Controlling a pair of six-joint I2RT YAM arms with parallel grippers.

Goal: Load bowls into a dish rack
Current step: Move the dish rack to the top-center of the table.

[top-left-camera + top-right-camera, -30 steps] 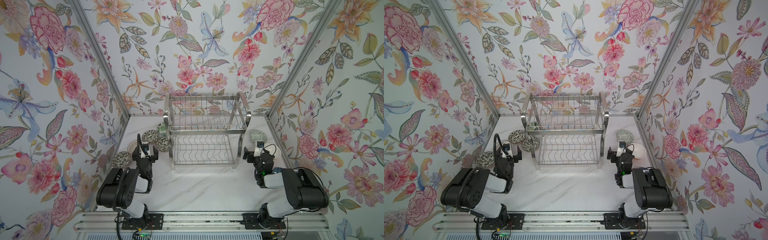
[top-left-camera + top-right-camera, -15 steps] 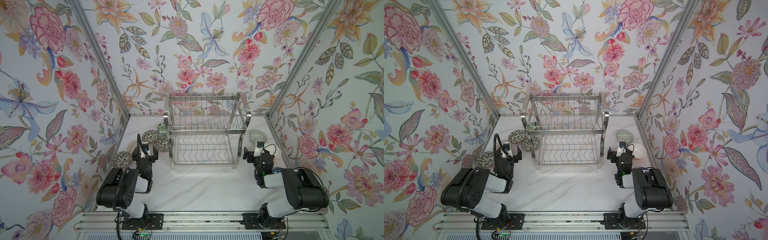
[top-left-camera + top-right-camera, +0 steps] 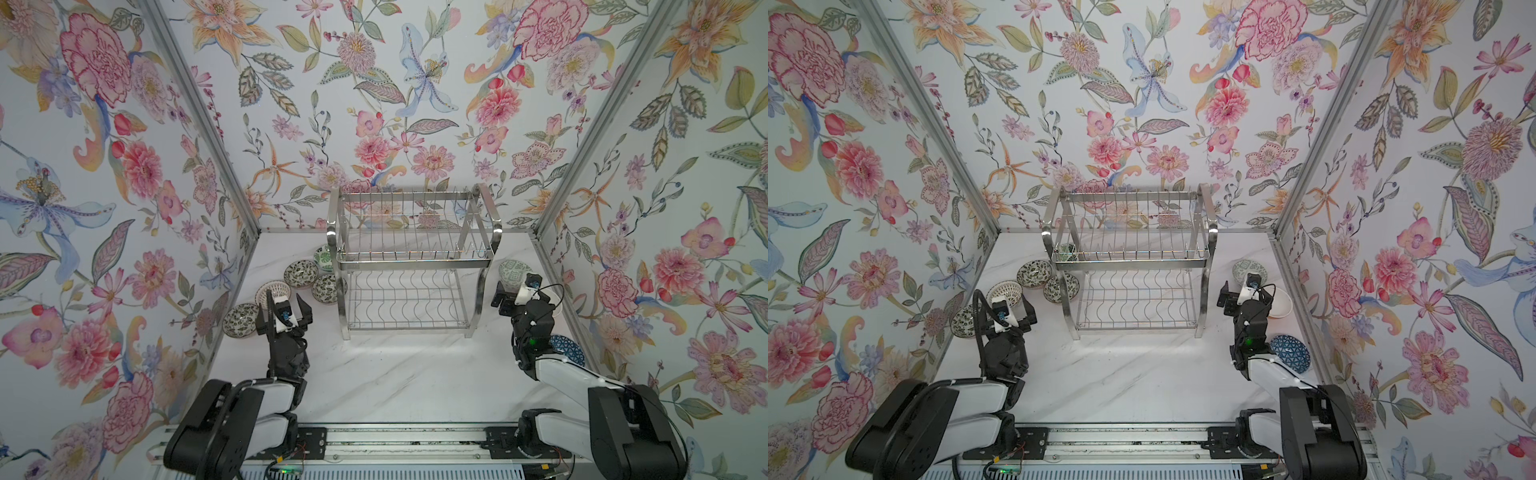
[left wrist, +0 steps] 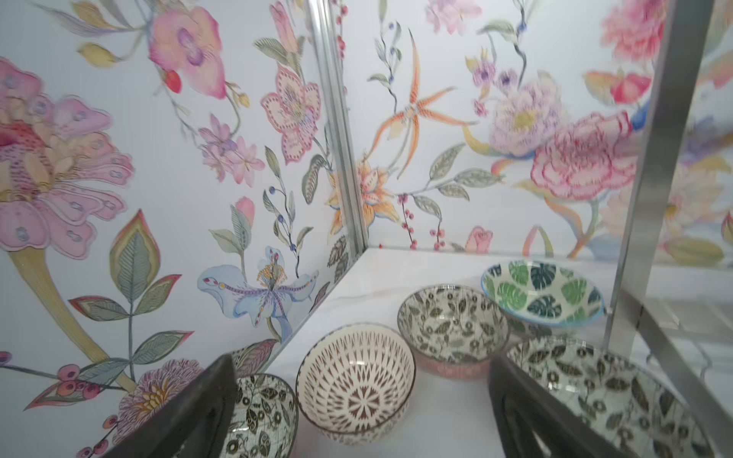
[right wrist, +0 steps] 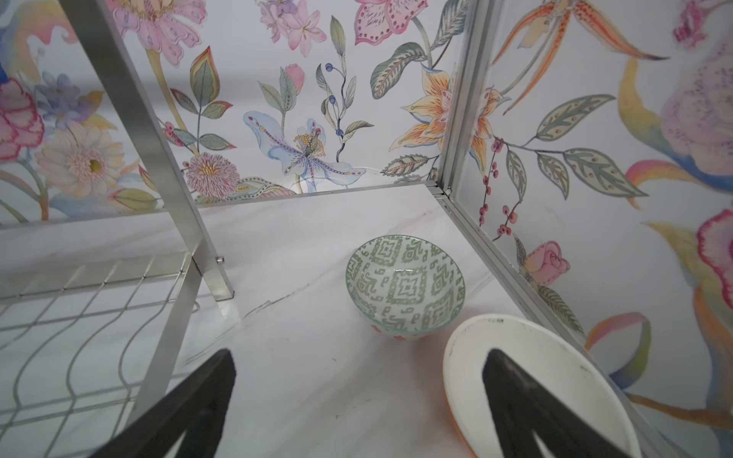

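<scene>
Fingers [image 4: 190, 412] spread (dish rack [image 4: 654, 178] beside).

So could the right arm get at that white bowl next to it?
Probably yes: the white bowl sits upright on the table just beside its open fingers, nothing on top. The side wall close by may cramp the approach.

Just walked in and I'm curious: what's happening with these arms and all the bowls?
Two robot arms are set to load bowls into the steel dish rack, which holds none yet. The left gripper, open and empty, hovers by a cluster of patterned bowls. The right gripper, also open and empty, hangs near a white bowl and a green-patterned bowl.
</scene>
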